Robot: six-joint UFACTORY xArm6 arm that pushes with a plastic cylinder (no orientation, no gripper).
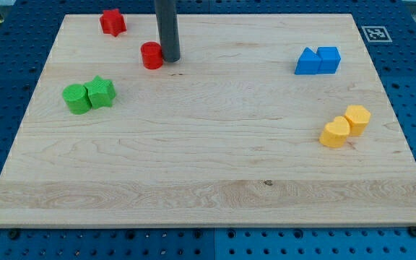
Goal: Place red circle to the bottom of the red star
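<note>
Two red blocks sat near the board's top left: my tip, holding nothing, touched the red circle's right side, the red star up-left, apart.

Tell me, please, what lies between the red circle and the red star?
Nothing: in the camera view, only bare wood separates the red circle from the red star. My tip sits against the circle's right side.

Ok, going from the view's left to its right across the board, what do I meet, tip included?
Green circle → green star → red star → red circle → my tip, touching the red circle's right side → blue blocks → yellow blocks.
</note>
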